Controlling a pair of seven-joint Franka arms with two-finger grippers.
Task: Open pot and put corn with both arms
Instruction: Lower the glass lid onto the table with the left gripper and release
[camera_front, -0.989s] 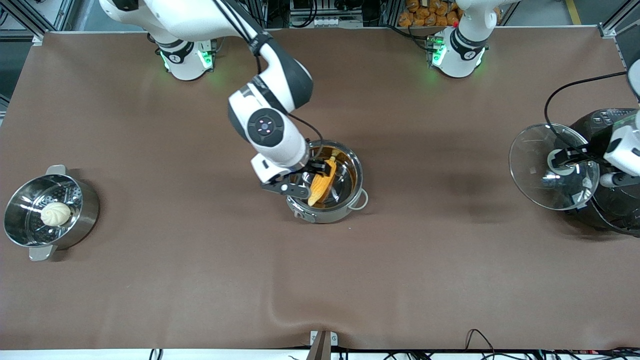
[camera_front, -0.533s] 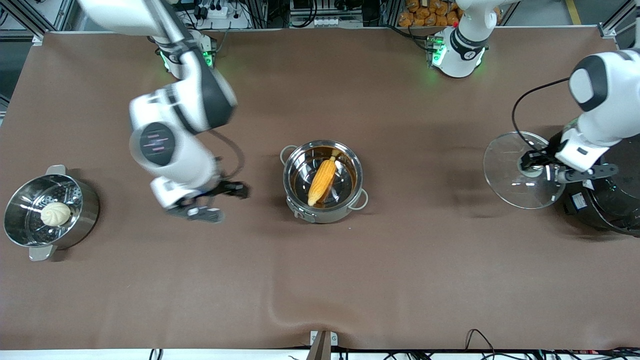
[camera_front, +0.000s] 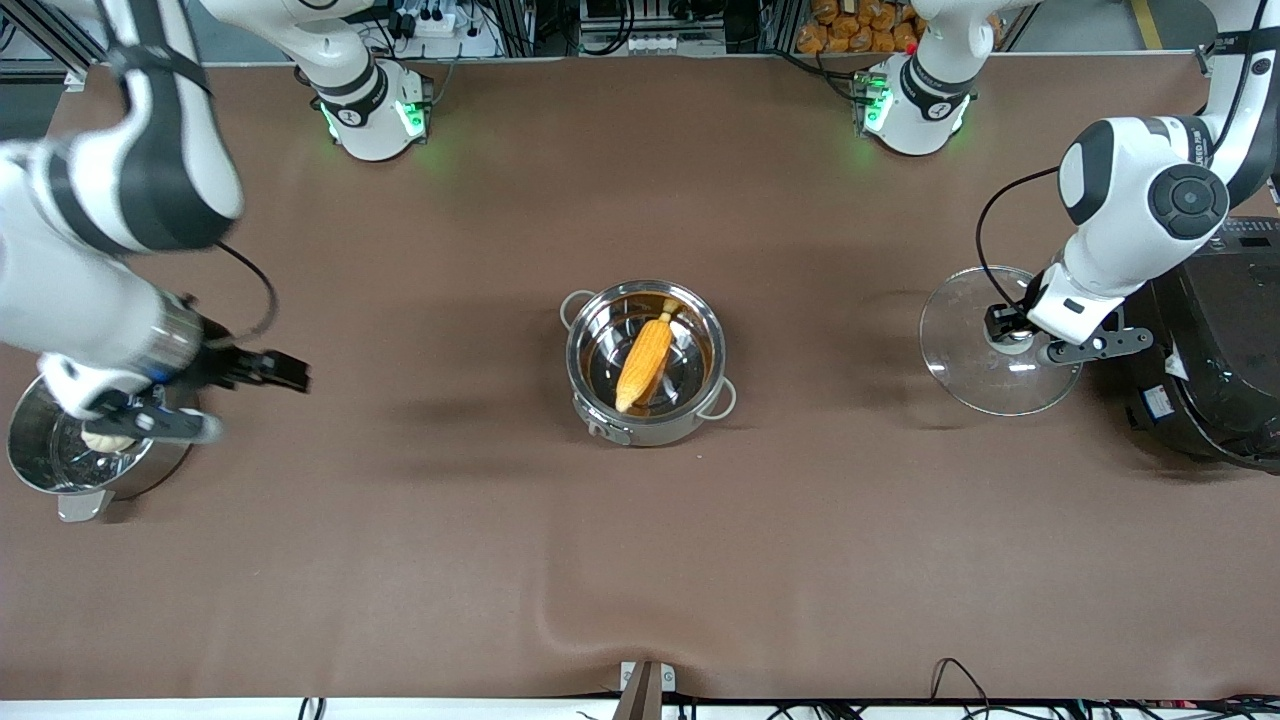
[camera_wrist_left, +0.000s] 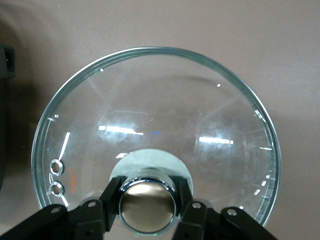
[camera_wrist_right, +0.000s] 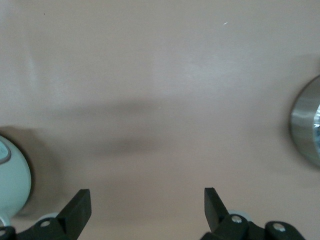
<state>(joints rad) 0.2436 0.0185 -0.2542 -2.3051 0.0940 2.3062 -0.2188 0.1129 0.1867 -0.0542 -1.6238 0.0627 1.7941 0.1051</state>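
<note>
The brown tabletop (camera_front: 640, 560) carries everything, and the pot (camera_front: 646, 362) at its middle serves as the landmark. The big black cooker (camera_front: 1215, 345) stands well apart from the pot at the left arm's end of the tabletop; pale markings show on its top panel, but no lettering there can be read. The left arm (camera_front: 1140, 215) reaches down between the pot and the cooker, and the left gripper (camera_front: 1015, 335) pinches the knob (camera_wrist_left: 147, 206) of the clear glass lid (camera_front: 1000, 342), which it holds over the bare tabletop just beside the cooker; in the left wrist view the black fingers (camera_wrist_left: 112, 197) press on both sides of the shiny knob. The right arm (camera_front: 95, 240) hangs at its own end of the tabletop, well apart from the pot, and the right gripper (camera_front: 225, 395) is spread wide and holds nothing, over the rim of the steel steamer pot (camera_front: 60, 465). That steamer pot has a flat tab handle and holds a whitish bun (camera_front: 105, 441), mostly hidden under the gripper. The pot itself stands uncovered, its two pale wire-loop handles showing at the rim. The corn (camera_front: 645, 360) lies inside the pot, slanted across its bottom with the pale stem tip toward the robots' bases.
</note>
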